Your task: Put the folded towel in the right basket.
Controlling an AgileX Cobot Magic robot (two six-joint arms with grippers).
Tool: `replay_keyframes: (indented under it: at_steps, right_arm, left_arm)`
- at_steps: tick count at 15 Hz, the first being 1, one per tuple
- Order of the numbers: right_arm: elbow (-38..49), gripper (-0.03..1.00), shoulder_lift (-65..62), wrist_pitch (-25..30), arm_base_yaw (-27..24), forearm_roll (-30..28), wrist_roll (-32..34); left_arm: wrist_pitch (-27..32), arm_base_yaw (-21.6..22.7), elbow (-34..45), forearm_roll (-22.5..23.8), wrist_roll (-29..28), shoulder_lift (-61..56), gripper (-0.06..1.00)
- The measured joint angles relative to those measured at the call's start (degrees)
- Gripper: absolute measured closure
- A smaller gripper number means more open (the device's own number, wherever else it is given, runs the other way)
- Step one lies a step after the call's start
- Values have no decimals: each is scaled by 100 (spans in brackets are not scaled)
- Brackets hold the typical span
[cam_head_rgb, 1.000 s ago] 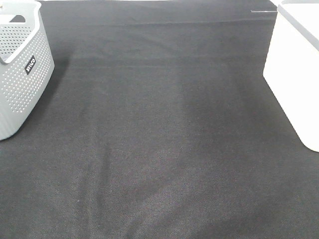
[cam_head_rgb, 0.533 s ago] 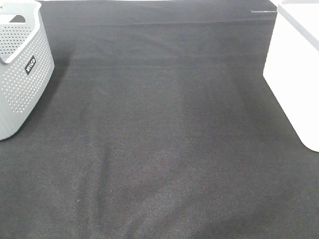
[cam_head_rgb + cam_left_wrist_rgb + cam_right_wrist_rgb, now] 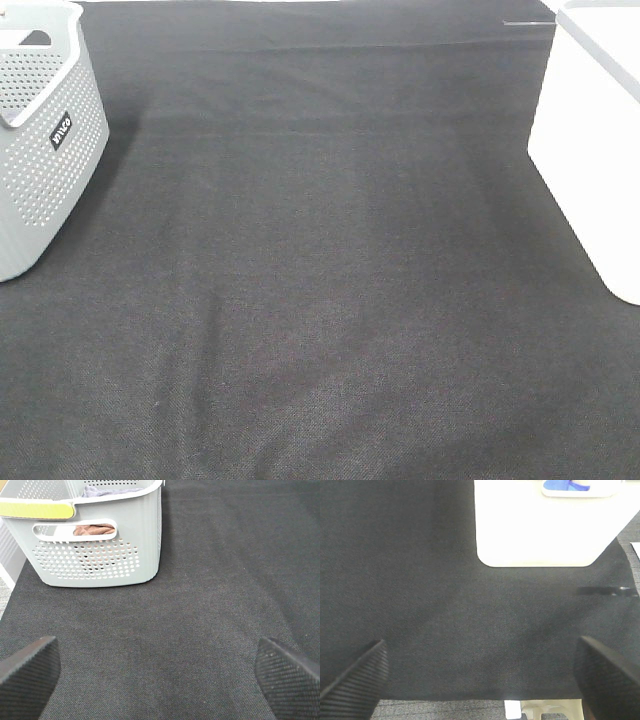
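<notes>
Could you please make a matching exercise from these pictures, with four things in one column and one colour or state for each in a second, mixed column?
Things:
1. perforated plastic basket
2. smooth solid-walled basket
3. woven cloth covering the table
4. left gripper

Colour or state:
A. black
B. white
C. open, holding nothing
D. light grey, with cloth inside

Pairs: 1-D, 2-B, 3-A, 4-C

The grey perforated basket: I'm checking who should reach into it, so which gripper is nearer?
Left. The left gripper faces the grey perforated basket across bare black cloth; the right gripper faces the white basket instead.
</notes>
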Motion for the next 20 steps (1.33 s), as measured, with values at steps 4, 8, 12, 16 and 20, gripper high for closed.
replay_keyframes:
  at_steps: [4,8,12,16,20]
  right_arm:
    - [378,0,-401,-57,0,40,-6]
    - [670,0,-676,-212,0,132,-6]
    - [676,0,-676,-269,0,138,-6]
    - [676,0,-676,-269,0,138,0]
    - [676,0,-676,-275,0,138,0]
  left_arm:
    - [0,0,0,0,0,0,-4]
    - [0,0,0,0,0,0,-4]
    - [0,0,0,0,0,0,-4]
    - [0,0,0,0,0,0,-4]
    - [0,0,0,0,0,0,-4]
